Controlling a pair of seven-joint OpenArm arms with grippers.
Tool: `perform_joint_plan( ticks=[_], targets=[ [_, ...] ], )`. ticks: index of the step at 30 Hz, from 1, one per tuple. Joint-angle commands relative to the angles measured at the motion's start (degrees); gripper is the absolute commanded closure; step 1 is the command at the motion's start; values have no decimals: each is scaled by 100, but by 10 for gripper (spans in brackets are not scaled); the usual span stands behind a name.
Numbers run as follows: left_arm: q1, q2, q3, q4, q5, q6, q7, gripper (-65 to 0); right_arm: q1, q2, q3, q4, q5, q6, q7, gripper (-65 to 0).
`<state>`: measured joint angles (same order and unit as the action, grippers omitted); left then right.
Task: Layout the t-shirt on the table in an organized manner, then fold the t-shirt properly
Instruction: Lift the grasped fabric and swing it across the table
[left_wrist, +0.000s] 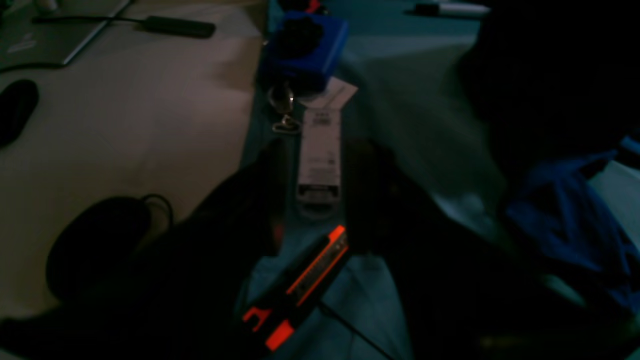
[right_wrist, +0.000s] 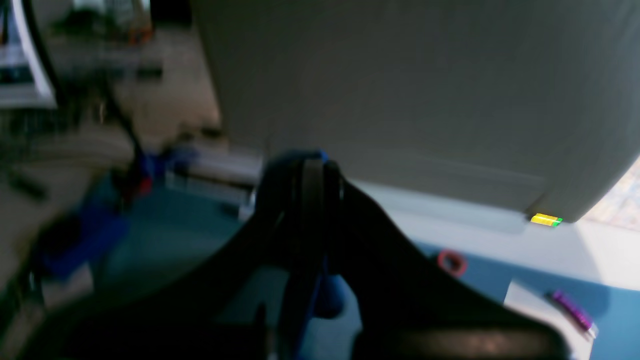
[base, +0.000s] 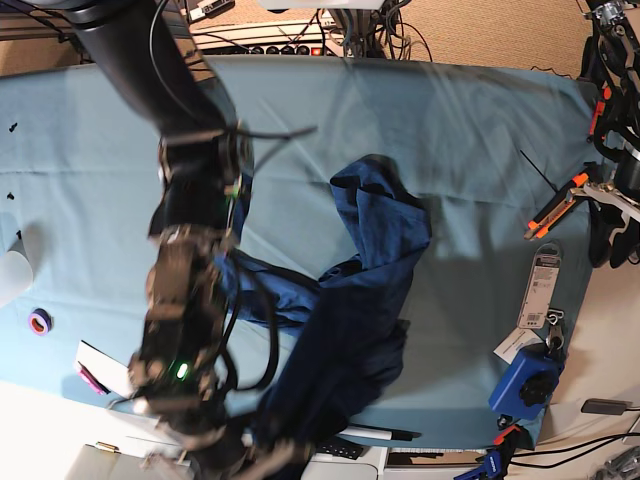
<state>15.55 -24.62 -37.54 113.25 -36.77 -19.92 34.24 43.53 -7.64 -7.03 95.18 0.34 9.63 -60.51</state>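
The navy t-shirt (base: 350, 330) lies crumpled and stretched from the middle of the teal table (base: 100, 150) down to its near edge. My right gripper (base: 235, 452), blurred at that edge, is shut on a fold of the shirt. In the right wrist view blue cloth (right_wrist: 327, 295) shows around the closed gripper (right_wrist: 307, 175). My left gripper (base: 612, 235) stands open at the far right, away from the shirt. In the left wrist view this gripper (left_wrist: 318, 147) has nothing in it and a white label (left_wrist: 320, 150) lies under it, with the t-shirt (left_wrist: 565, 225) off to the right.
An orange-and-black utility knife (base: 552, 212) (left_wrist: 312, 270) lies close to the left gripper. A white label (base: 540, 290) and a blue box (base: 522, 380) (left_wrist: 305, 45) sit near the right edge. A purple tape roll (base: 40, 321) lies at the left and a black marker (base: 380, 433) at the near edge.
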Motion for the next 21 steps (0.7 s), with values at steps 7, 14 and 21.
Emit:
perform_joint_plan(
  ticks=[7,14,21],
  targets=[
    [-31,-96,-35,90,-105,-114,-76,-204,-813,85,-4,599,-953,227,-17,0],
    [-28,-94,-35,90,-507,-214,122,-204,-1937,833,2,1805,-1764,-216,-81,0],
    [-28,-96,-35,90,-704,-590,138,-204,-2918,1475,2,2144,-2400,-411,-133,0]
  ],
)
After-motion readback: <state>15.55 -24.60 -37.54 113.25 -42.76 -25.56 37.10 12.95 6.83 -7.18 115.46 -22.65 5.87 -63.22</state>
